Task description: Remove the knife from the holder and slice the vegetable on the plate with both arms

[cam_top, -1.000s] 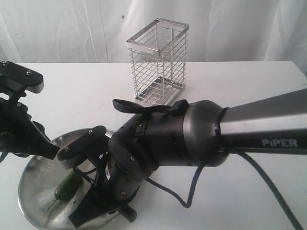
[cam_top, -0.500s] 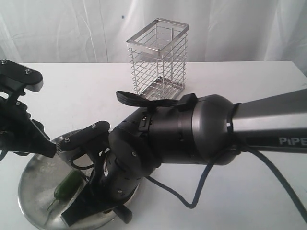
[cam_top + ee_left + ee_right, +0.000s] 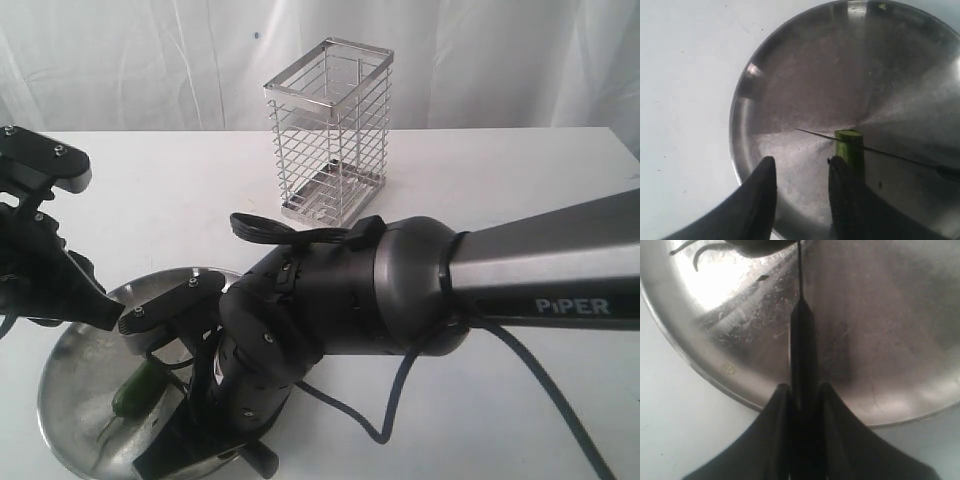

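Note:
The steel plate lies at the front left, and the green chili rests in it. In the left wrist view the chili shows a flat cut end. The knife's thin blade crosses it just behind that end. My left gripper is open; one finger lies over the chili and the gap is bare. My right gripper is shut on the knife's black handle. The blade runs edge-on to the chili. The wire holder stands without the knife at the back.
The bulky right arm reaches across the middle and hides much of the plate's right side. The left arm hangs over the plate's left rim. A small green bit lies by the plate's rim. White table all round, curtain behind.
The right arm drew back to the right and rose a little, then pushed left and down again with the knife. The chili and left arm barely moved.

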Controlling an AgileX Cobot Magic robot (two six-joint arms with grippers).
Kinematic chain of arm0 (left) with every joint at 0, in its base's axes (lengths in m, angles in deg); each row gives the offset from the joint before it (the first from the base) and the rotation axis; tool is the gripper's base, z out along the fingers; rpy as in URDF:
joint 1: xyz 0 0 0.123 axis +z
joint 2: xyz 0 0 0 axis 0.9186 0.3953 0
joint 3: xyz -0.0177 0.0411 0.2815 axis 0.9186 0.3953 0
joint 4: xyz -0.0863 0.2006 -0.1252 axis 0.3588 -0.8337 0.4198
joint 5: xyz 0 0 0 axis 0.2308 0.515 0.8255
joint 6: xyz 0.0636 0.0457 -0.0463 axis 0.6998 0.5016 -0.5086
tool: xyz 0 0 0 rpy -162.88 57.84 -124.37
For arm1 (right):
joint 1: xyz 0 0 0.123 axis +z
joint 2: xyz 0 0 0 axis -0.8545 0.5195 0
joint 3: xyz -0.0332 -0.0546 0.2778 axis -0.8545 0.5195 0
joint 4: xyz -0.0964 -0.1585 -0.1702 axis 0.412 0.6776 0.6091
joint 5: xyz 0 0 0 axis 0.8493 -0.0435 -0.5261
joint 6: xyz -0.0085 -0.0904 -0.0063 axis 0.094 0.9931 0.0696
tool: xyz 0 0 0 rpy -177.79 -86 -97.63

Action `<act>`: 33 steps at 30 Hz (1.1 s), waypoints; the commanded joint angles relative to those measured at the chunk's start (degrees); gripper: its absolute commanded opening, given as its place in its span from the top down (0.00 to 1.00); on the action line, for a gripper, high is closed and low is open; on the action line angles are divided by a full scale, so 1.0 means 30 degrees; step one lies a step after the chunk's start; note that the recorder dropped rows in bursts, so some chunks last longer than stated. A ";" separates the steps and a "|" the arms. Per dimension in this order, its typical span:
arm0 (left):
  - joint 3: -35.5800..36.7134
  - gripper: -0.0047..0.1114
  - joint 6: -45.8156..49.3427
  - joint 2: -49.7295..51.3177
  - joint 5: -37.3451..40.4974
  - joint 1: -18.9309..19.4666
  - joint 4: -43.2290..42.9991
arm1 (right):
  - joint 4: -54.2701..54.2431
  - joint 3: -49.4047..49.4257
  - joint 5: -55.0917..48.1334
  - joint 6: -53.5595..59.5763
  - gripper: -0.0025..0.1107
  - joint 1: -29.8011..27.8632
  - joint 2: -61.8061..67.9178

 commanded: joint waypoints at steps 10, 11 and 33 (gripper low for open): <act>0.1214 0.96 -0.0151 0.0255 -0.0608 0.0014 -0.1595 | 0.0089 0.0012 -0.0009 0.0121 0.98 0.0060 -0.0055; 0.1417 0.96 -0.0151 0.0356 -0.0896 0.0014 -0.1595 | 0.0089 0.0012 -0.0009 0.0121 0.98 0.0060 -0.0055; -0.0404 0.96 2.3217 0.4351 0.3279 0.7894 2.1815 | 0.0339 0.0012 -0.0080 0.0121 0.98 0.0025 -0.0048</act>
